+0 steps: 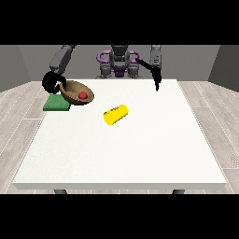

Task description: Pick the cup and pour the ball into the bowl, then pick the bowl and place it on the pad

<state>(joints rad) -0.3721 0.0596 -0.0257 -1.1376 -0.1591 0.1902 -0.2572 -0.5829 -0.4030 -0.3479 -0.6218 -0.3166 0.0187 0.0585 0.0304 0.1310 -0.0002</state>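
A brown bowl (77, 92) with a red ball (83, 95) inside is tilted and lifted slightly, near the table's far left. The hand at the view's left (51, 81) has its fingers curled round the bowl's left rim. Just left of and under the bowl lies the green pad (56, 103), at the table's left edge. A yellow cup (115, 114) lies on its side near the middle of the table. The hand at the view's right (157, 80) hangs above the far right part of the table with fingers pointing down, holding nothing.
The white table (121, 154) spreads wide towards the camera. The robot's torso (119, 60) stands behind the far edge. Grey floor surrounds the table.
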